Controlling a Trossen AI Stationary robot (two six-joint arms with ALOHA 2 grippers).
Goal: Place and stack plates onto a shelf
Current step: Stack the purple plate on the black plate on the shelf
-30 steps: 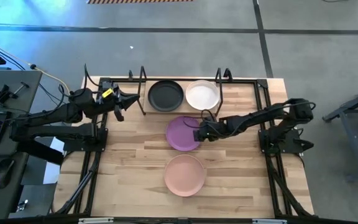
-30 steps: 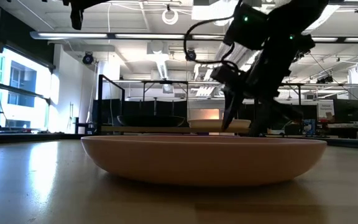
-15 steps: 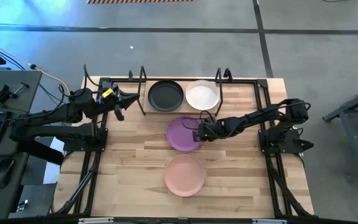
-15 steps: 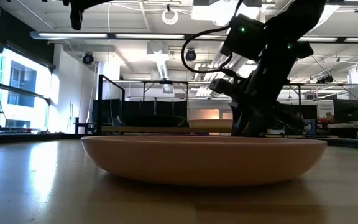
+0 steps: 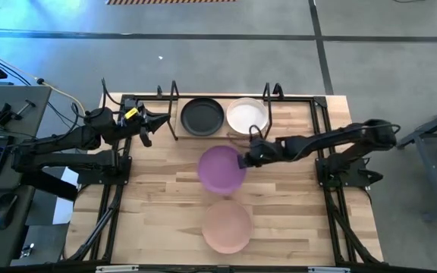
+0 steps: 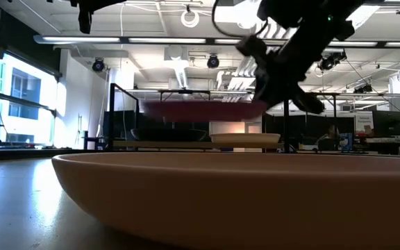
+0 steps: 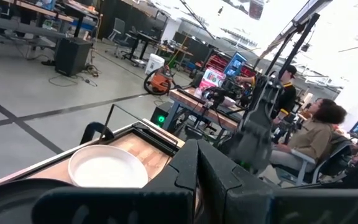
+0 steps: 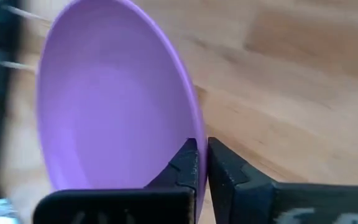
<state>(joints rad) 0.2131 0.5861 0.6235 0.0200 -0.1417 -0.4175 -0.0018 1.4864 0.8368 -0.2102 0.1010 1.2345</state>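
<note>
Right gripper (image 5: 243, 160) reaches in from the right side of the counter (image 5: 158, 197), fingers (image 8: 188, 163) pinched on the right rim of the purple plate (image 5: 221, 168). Right wrist view: rim sits between the two fingers, clamped. Low view: purple plate (image 6: 203, 108) is clear of the counter, roughly level, above shelf height.

Pale pink plate (image 5: 227, 225) lies flat on the counter at the near edge, just nearer than the purple one, apart from it. In the low view its rim (image 6: 255, 194) fills the foreground.

Shelf (image 5: 222, 135) stands along the far edge. Black plate (image 5: 202, 116) on its left half, cream-white plate (image 5: 246, 117) on its right half, side by side, rims close. Neither has anything stacked on it.

Left gripper (image 5: 161, 120) waits at the far left of the counter, just left of the shelf, holding nothing. Left wrist view: fingers (image 7: 194, 168) look drawn together; the cream-white plate (image 7: 107, 167) shows beyond them. People sit at desks in the room behind.
</note>
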